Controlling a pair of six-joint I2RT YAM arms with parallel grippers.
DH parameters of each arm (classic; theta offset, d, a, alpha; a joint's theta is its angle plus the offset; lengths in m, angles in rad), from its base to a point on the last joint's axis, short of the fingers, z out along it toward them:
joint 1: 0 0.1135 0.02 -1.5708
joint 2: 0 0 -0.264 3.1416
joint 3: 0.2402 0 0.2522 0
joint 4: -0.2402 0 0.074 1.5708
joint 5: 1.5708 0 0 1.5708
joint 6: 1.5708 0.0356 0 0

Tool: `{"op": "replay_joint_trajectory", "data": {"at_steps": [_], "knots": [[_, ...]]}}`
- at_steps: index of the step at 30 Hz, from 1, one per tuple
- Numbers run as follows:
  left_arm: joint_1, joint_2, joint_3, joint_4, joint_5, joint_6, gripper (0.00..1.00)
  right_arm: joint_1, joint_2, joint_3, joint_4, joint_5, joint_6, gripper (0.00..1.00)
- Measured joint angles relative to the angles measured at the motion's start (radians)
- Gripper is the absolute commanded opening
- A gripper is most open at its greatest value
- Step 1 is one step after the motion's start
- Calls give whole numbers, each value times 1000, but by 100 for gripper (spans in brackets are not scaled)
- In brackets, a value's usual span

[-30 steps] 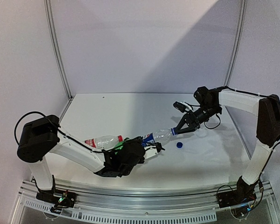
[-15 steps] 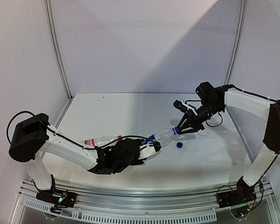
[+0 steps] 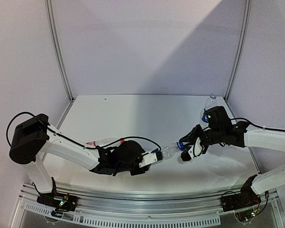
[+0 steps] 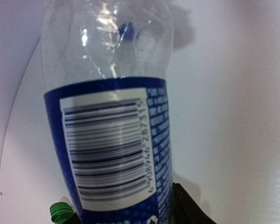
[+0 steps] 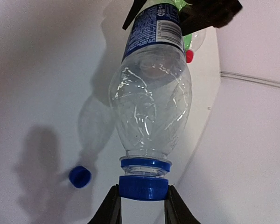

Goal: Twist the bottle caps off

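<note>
My left gripper (image 3: 151,158) is shut on the blue-label bottle (image 3: 167,151) and holds it lying sideways above the table. In the left wrist view the bottle (image 4: 112,154) fills the frame, with one dark finger (image 4: 186,210) beside it. My right gripper (image 3: 184,151) is shut on the bottle's blue cap (image 3: 180,145). In the right wrist view the two fingers pinch the cap (image 5: 143,186) just off the blue neck ring. A loose blue cap (image 5: 80,177) lies on the table. The red-label bottle (image 3: 99,142) lies by the left arm, and its red cap (image 5: 189,56) shows.
A clear bottle (image 3: 209,105) with a blue band stands upright at the back right, behind my right arm. A green cap (image 4: 60,212) on the green bottle shows beside the held bottle. White walls and metal posts close in the table.
My right arm has swung down and toward the near edge, its gripper still at the cap. The held bottle has shifted nearer and lower. The upright bottle at the back right now shows.
</note>
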Motion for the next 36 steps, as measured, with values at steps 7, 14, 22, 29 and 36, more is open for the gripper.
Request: {"op": "replay_joint_trajectory", "data": {"at_steps": [7,14,22,29,36], "knots": [[36,-35,5,-24,109,-24,46,14,-114,-251,414,35,-209,21],[60,-84,3,-37,173,-42,45,13,-133,-297,584,54,-253,57],[58,-143,-14,6,130,-42,46,-42,-217,-202,353,140,-130,72],[58,-160,-24,40,23,-42,46,-192,-266,-168,105,57,73,72],[58,-160,-47,93,-83,-41,46,-247,-270,-77,-23,-114,462,71]]}}
